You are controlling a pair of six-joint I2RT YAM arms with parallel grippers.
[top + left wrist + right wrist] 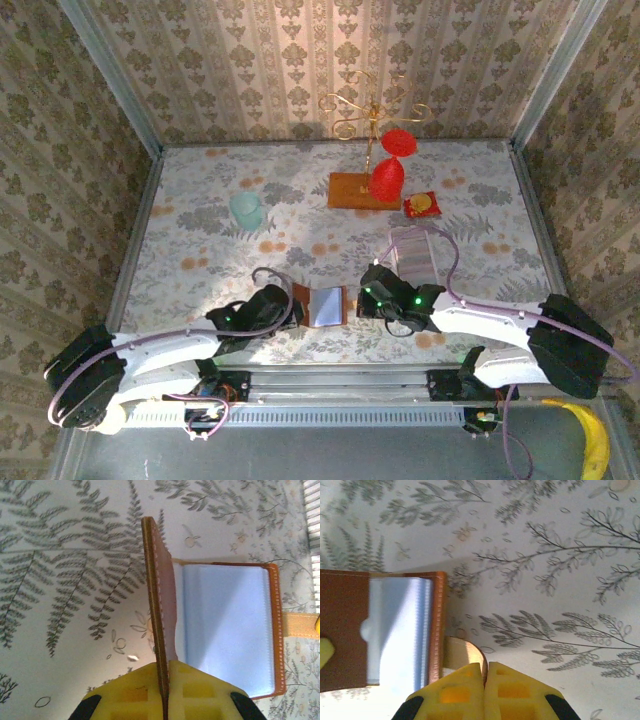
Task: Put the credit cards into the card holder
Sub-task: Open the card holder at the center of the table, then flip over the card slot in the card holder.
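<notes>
Near the front edge of the table, between the two arms, the card holder [225,625] is found lying open. The step in hand is judged to be the spreading and steadying of it, so that a pocket is offered. The left gripper [165,692] is seen with its yellow pads pinched on the lower edge of the left cover, which is stood upright while the other half is laid flat on the table. The right gripper [485,682] is shown with its pads pressed together, and the end of the tan closing strap [462,652] appears to be caught between them, though the contact itself is hidden. For the step to be done well, the cover should be held raised without being twisted, the strap should be drawn only gently outward, and the flat half should not be dragged. The holder is made of orange-brown leather with pale stitching, and its inner sleeves are smooth, grey-blue and glossy. Farther back, beyond the right gripper, the credit cards [414,252] are seen as a pale row, apart from the holder.
</notes>
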